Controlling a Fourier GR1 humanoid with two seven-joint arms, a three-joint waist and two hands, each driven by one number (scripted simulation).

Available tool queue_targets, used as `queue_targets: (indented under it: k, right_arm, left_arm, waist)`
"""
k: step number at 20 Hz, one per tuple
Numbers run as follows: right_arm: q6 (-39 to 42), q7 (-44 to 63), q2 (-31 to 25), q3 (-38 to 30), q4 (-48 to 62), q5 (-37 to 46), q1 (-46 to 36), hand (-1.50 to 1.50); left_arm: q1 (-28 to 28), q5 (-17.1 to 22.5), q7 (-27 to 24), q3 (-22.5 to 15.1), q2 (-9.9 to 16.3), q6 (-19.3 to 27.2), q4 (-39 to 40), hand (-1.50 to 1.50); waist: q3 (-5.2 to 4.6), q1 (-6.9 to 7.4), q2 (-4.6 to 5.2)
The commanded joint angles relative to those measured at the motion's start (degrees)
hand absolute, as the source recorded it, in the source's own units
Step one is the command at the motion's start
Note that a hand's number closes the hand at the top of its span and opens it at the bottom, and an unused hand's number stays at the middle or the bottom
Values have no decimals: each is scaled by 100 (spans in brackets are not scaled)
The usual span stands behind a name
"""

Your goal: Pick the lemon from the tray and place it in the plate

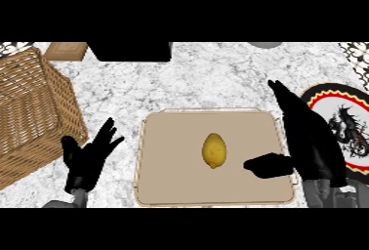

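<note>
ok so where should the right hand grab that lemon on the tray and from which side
Probably across its narrow middle, from the right. The lemon lies with its long axis running away from the robot on the tray, and the open right hand is already beside it.

White marble counter [209, 78], wicker basket [32, 107] at left

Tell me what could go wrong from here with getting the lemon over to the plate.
The lemon lies loose in the middle of the tray; the open right hand, thumb nearest it, might nudge it so it rolls instead of being grasped. The plate sits partly behind that hand at the view's edge, so the lemon could land on its rim.
</note>
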Motion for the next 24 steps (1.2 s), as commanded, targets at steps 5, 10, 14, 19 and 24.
queue_targets:
  k: [5,10,14,19,24]
  right_arm:
    - [684,1362,1199,580,807,473,-770,-150]
    - [689,1087,1314,464,1545,751,-715,-150]
    - [820,1475,2096,546,1925,792,-909,-150]
    - [706,1113,2396,485,2146,1067,-627,-150]
    - [686,904,2410,449,2411,1327,-516,-150]
  left_arm:
    - [33,-31,54,14,-61,-133,66,0]
    - [140,-168,-106,40,-100,-73,198,0]
    - [149,-39,110,97,-47,-189,33,0]
    - [-50,-195,38,113,-208,-165,157,0]
    - [-124,-35,381,355,-109,-249,-14,0]
  waist:
    - [-9,-12,22]
    - [-7,-26,30]
    - [-8,-1,28]
    - [-5,-50,26]
    - [-4,-37,26]
